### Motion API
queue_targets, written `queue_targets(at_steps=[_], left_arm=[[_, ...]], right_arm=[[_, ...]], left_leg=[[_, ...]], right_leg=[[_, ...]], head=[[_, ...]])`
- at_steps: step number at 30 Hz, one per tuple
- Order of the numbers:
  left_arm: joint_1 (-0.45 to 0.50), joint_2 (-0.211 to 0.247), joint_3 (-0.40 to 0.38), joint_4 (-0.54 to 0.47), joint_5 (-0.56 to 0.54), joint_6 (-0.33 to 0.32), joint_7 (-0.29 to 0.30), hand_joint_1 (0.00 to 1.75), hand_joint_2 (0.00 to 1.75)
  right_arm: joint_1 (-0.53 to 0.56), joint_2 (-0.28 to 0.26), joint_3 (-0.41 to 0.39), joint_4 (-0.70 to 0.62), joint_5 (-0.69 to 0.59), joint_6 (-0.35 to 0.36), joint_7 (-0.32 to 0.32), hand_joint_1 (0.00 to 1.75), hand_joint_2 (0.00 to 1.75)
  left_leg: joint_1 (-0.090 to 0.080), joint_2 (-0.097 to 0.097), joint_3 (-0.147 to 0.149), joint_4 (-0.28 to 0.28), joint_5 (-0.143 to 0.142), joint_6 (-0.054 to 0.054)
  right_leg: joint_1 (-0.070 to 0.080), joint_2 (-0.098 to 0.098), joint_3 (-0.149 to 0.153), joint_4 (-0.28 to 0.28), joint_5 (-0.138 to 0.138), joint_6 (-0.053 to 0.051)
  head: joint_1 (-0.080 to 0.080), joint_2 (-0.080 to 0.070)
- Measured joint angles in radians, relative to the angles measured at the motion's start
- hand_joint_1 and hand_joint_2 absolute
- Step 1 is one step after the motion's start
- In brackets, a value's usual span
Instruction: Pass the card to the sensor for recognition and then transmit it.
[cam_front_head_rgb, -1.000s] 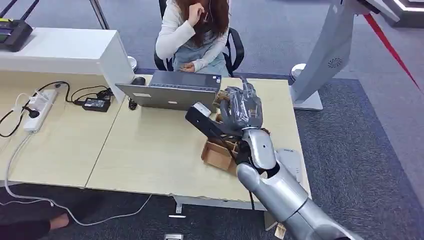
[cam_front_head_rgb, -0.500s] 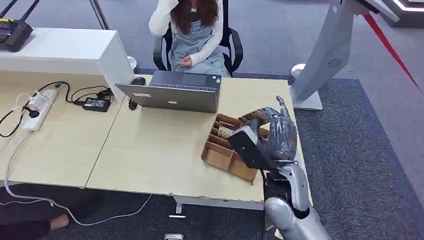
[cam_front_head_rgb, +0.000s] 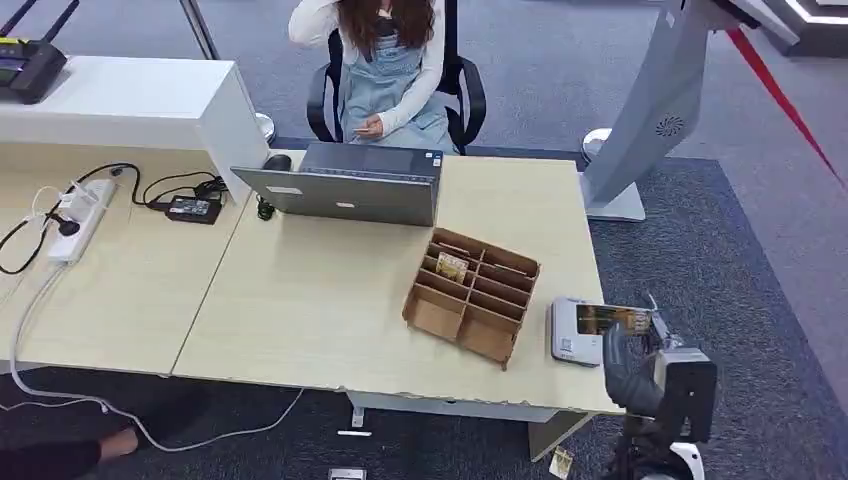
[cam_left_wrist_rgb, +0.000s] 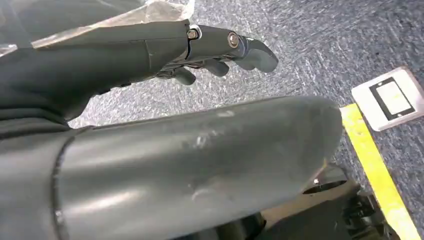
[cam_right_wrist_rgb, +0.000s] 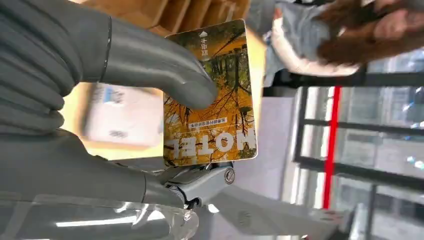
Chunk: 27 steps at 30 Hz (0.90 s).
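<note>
Hotel card (cam_right_wrist_rgb: 210, 95), pinched between thumb and fingers of the right hand (cam_front_head_rgb: 625, 365), is held just beside the white sensor (cam_front_head_rgb: 573, 330) at the table's (cam_front_head_rgb: 300, 290) near right corner, long axis pointed towards it; left hand (cam_left_wrist_rgb: 200, 45), empty, fingers loosely apart, hangs over carpet.

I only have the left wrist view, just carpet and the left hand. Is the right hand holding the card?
Observer: Yes, the right hand pinches the card, thumb on its face.
Operator: Where is it relative to the sensor?
Observer: In the head view it is over the outer end of the white sensor at the table edge; whether they touch, I cannot tell.
Operator: Any other cards?
Observer: A second card stands in the wooden organizer.
</note>
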Motion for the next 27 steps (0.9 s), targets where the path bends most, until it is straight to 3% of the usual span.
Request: queue_targets(at_steps=[4, 12, 14, 20, 27], left_arm=[[-0.001, 0.000, 0.010, 0.000, 0.009, 0.002, -0.001, 0.00, 0.00], [-0.001, 0.000, 0.029, 0.000, 0.010, 0.003, -0.005, 0.00, 0.00], [-0.001, 0.000, 0.032, 0.000, 0.010, 0.003, -0.007, 0.00, 0.00], [-0.002, 0.000, 0.037, 0.000, 0.016, 0.006, -0.018, 0.00, 0.00], [-0.002, 0.000, 0.048, 0.000, 0.017, 0.007, -0.027, 0.00, 0.00]], right_arm=[[0.059, 0.023, -0.044, 0.047, 0.024, -0.026, -0.026, 1.75, 1.75], [0.079, 0.048, -0.077, 0.106, 0.119, -0.084, -0.013, 1.75, 1.75], [0.079, 0.050, -0.079, 0.117, 0.194, -0.113, 0.020, 1.75, 1.75], [0.066, 0.048, -0.063, 0.134, 0.597, -0.218, 0.201, 1.75, 1.75], [0.049, 0.048, -0.023, 0.168, 0.655, -0.233, 0.243, 1.75, 1.75]], left_leg=[[0.000, 0.000, 0.000, 0.000, 0.000, 0.000], [0.000, 0.001, 0.000, 0.000, 0.000, 0.000], [0.000, 0.001, 0.000, 0.000, 0.000, 0.000], [0.000, 0.001, 0.000, 0.000, 0.000, 0.000], [0.000, 0.001, 0.000, 0.000, 0.000, 0.000]], right_leg=[[0.000, 0.000, 0.000, 0.000, 0.000, 0.000], [0.000, 0.000, 0.000, 0.000, 0.000, 0.000], [0.000, 0.000, 0.000, 0.000, 0.000, 0.000], [0.000, 0.000, 0.001, 0.000, 0.000, 0.000], [0.000, 0.000, 0.001, 0.000, 0.000, 0.000]], head=[[0.000, 0.000], [0.000, 0.000], [0.000, 0.000], [0.000, 0.000], [0.000, 0.000]])
